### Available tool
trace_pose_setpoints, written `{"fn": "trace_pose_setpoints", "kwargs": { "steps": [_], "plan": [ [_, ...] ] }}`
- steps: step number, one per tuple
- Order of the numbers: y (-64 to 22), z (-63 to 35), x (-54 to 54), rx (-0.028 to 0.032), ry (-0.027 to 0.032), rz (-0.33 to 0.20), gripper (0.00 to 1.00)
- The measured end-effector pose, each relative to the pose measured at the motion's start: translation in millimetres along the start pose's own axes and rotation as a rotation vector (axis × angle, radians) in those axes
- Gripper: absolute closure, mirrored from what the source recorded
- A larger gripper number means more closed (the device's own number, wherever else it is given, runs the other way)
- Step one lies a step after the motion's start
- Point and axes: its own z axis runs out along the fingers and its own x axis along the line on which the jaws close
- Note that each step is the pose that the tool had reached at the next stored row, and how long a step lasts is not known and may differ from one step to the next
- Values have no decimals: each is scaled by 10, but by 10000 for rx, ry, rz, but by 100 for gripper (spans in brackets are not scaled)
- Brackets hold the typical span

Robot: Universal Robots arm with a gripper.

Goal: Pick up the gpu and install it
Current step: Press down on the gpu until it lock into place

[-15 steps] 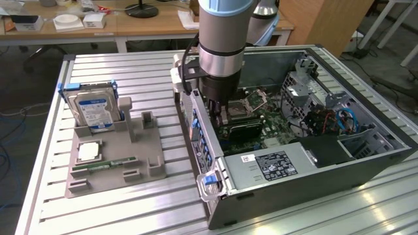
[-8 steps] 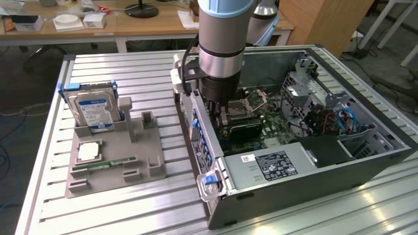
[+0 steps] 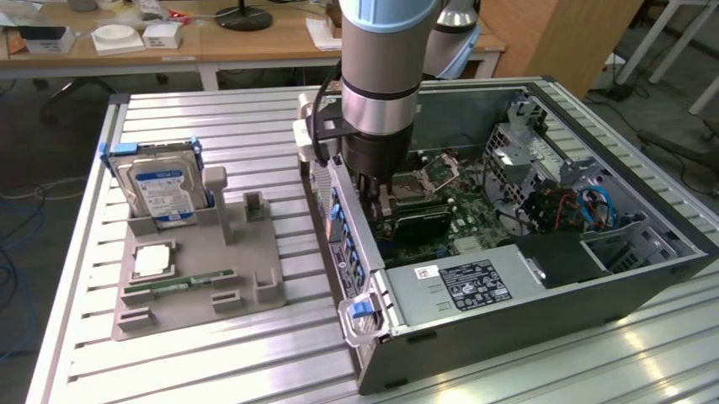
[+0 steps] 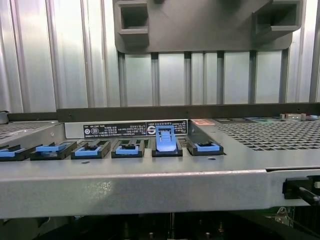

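Claw (image 3: 388, 198) lowered inside the open computer case (image 3: 629, 278), just behind its rear wall, fingers hidden by the wrist and the parts around them: cannot tell how far apart, nor whether anything is gripped. Directly beneath, gpu (image 3: 422, 220) standing upright and dark over the green motherboard (image 3: 472, 215), near the slot area; seated or not, cannot tell. Beside it, toward the exterior view's right, drive cage (image 3: 528, 151) with red and blue cables (image 3: 590, 202); nearer the camera, grey power supply (image 3: 472, 286) with its black label. Along the rear wall, row of blue slot latches (image 4: 165, 140), one raised upright. Outside the case, on the ribbed metal desk (image 3: 202, 362), grey parts holder (image 3: 197, 278) carrying upright hard drive (image 3: 163, 189), processor (image 3: 151, 261) and memory stick (image 3: 180, 282); tall middle slot (image 3: 256, 206) vacant. Tight walls all round the claw.
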Motion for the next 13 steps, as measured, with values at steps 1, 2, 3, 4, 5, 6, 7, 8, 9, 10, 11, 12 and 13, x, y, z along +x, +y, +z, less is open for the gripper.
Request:
{"fn": "trace_pose_setpoints", "kwargs": {
  "steps": [1,2,3,4,5,6,7,8,9,10,11,12,13],
  "plan": [
    [0,3,0,1,0,0,90],
    [2,13,0,3,20,-2,90],
    [2,19,1,0,51,-4,90],
    [2,21,1,-2,60,-5,90],
    [3,21,1,0,60,-5,90],
    [3,22,1,0,59,-5,90],
    [3,24,1,2,57,-5,90],
    [3,24,1,3,56,-5,90],
    [3,24,1,3,56,-5,90],
    [3,24,1,3,56,-5,90],
    [3,25,1,4,56,-4,90],
    [2,20,0,4,54,-4,90],
    [0,-2,-2,18,36,-3,90]
  ]
}}
